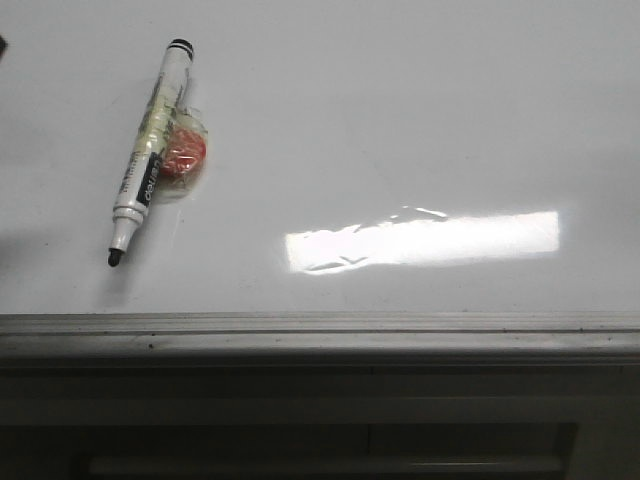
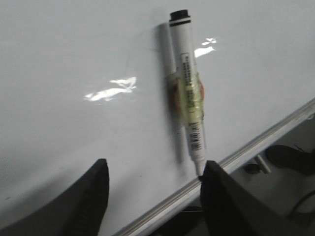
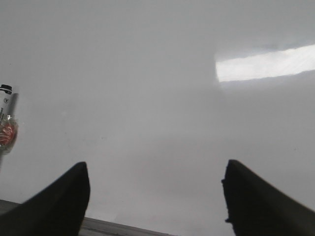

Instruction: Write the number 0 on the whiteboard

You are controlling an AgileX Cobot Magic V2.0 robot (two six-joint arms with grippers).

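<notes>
The whiteboard point(image 1: 400, 120) is a glossy white surface with a grey metal edge strip point(image 1: 320, 335) along its near side. No number 0 shows on it. A white marker point(image 1: 150, 150) lies uncapped on the board at the left, black tip toward the edge strip, with a red round piece point(image 1: 183, 152) taped to its barrel. In the left wrist view the marker point(image 2: 188, 93) lies just beyond my open, empty left gripper point(image 2: 155, 169), its tip beside one finger point(image 2: 221, 196). My right gripper point(image 3: 155, 172) is open and empty over bare board; the marker point(image 3: 6, 123) shows at that view's edge.
A bright rectangular light glare point(image 1: 425, 240) lies on the board right of the marker. Below the edge strip is a dark cabinet front point(image 1: 320, 430). Only a small dark bit of my left arm shows in the front view, at its upper left edge.
</notes>
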